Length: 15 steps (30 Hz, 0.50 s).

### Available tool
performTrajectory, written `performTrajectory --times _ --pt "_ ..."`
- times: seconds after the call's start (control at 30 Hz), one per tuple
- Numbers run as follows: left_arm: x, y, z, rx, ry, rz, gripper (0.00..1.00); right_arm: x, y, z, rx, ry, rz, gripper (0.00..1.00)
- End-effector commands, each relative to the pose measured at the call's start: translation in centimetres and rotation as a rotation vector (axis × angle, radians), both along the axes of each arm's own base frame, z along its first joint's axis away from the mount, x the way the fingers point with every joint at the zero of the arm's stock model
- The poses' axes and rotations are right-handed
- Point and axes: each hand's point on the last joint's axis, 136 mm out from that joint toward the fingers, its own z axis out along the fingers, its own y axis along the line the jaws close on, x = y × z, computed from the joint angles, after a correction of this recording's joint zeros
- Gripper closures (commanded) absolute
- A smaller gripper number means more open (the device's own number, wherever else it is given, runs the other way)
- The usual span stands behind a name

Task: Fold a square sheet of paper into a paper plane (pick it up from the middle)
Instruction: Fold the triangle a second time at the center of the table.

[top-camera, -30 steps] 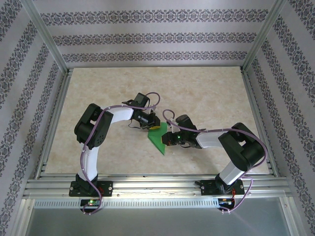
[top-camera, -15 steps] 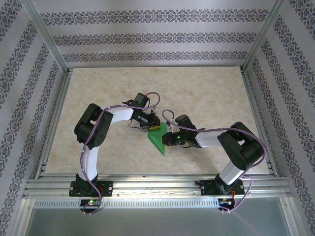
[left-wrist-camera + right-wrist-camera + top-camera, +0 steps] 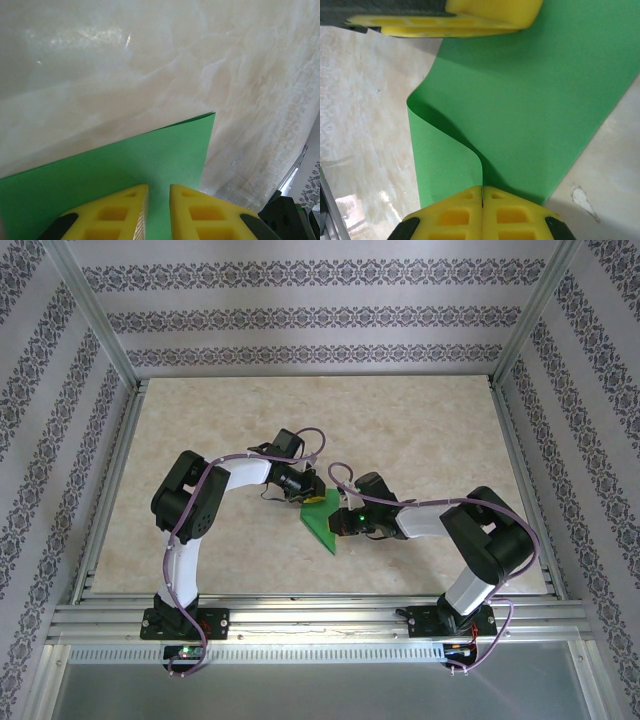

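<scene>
Green sheet of paper [image 3: 322, 523] lies mid-counter [image 3: 430, 430], between both arms, and looks like a triangle from the top external view. Right gripper [image 3: 339, 523] fingers [image 3: 510, 205] are pressed together, pinching a raised curl of the sheet [image 3: 520, 100]; the rest lies flat. Left gripper [image 3: 312, 493] sits at the sheet's far edge, its yellow fingers [image 3: 120, 207] a narrow gap apart over the paper [image 3: 100, 170], with green showing through the gap. One left finger [image 3: 470, 15] touches the sheet's edge in the right wrist view.
</scene>
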Motion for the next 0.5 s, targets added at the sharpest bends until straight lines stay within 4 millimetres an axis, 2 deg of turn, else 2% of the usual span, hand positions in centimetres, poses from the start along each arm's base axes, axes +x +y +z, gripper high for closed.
performTrajectory --times 0.0,0.47 --pt "-1.45 1.33 -1.72 0.066 0.065 0.001 0.81 0.7 -0.01 0.04 -0.01 -0.016 0.002 1.0" --pt "-1.38 1.38 -1.48 0.065 0.061 0.002 0.81 0.1 -0.56 -0.35 -0.037 -0.006 0.005 1.0"
